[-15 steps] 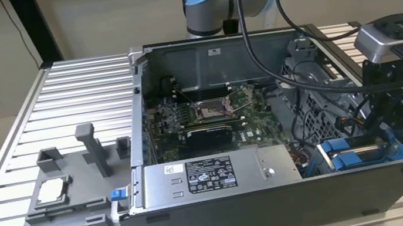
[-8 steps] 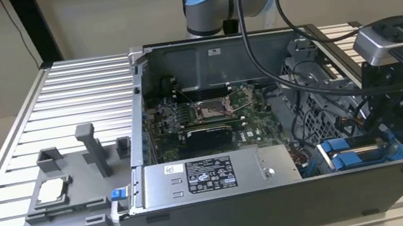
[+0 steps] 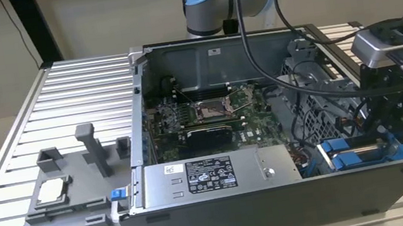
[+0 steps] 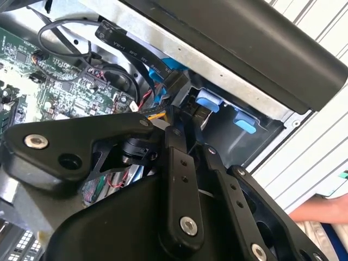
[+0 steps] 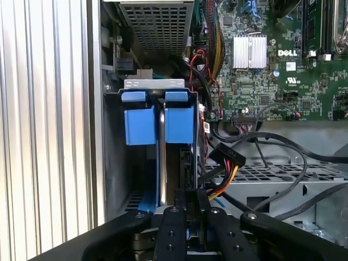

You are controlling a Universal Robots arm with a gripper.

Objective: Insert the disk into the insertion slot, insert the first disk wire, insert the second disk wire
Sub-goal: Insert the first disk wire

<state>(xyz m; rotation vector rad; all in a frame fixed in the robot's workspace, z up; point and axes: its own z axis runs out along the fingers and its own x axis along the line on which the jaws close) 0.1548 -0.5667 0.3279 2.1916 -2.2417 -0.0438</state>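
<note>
– Blue plastic, two carriers in the drive bay: what is entry one?
– Entry one is the disk, in a smooth, glossy moulded blue frame. It stands seated in the bay at the corner of the case. A twin blue carrier stands just beside it. I judge the one in line with the arm to be the task's.

– And entry two?
– The gripper, made of matte black links with bright screw heads. It is low over the back of the bay. Its fingers are drawn close together and, as far as I can judge, clamped on a black plug. A bundle of yellow, red and black wires runs up beside it, thin, rubbery and stiffly curved.

– What surrounds them?
– A green motherboard, densely studded, and a finned silver heatsink. There is also perforated sheet metal, with hard folded edges, and a ribbed aluminium table.

– What hazards do you list?
– First, the plug could meet its socket askew, because the springy bundle pulls it sideways in the grip. That could mean a jam or a bent contact.
– Second, loose black cables loop close by and could snag on the links.
– Third, wire insulation could chafe on the sheet-metal edges.
– Fourth, a person's hand is near the outside of the case, well apart from the plug but within the arm's neighbourhood.
</note>
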